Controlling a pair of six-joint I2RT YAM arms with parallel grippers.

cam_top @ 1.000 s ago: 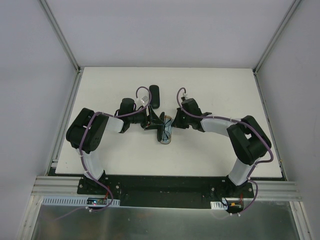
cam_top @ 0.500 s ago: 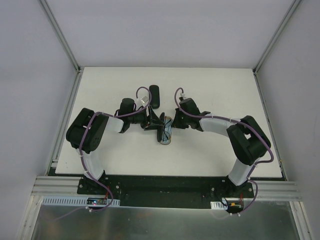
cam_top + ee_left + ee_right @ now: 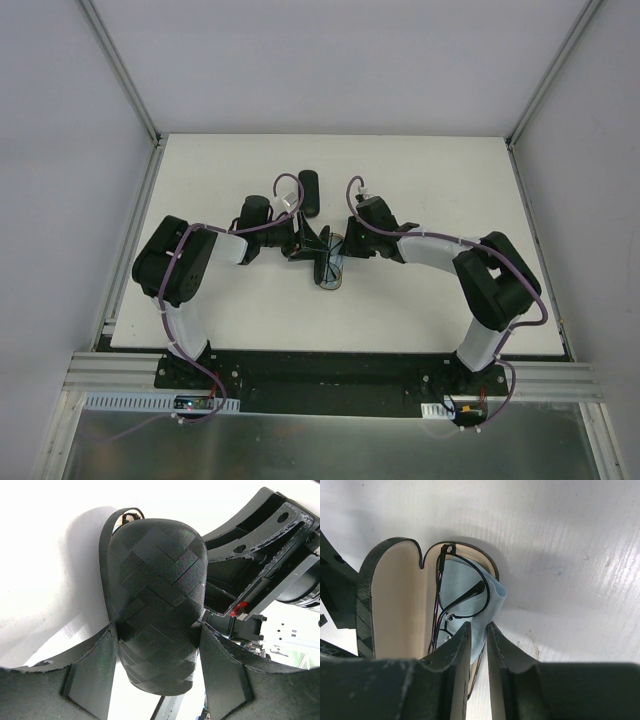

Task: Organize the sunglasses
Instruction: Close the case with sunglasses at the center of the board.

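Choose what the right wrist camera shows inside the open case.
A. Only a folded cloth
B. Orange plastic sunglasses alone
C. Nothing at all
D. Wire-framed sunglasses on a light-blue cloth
D: in the right wrist view, the dark wire-framed sunglasses lie on the light-blue cloth inside the open black case.

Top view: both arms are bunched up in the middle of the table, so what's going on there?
Both arms are working on one open black case. The left gripper clamps its woven lid from both sides. The wire-framed sunglasses lie inside the case on a light-blue cloth. The right gripper sits right over them with its fingers nearly together, and it is unclear whether it pinches anything. A second, closed black case lies just beyond on the table.
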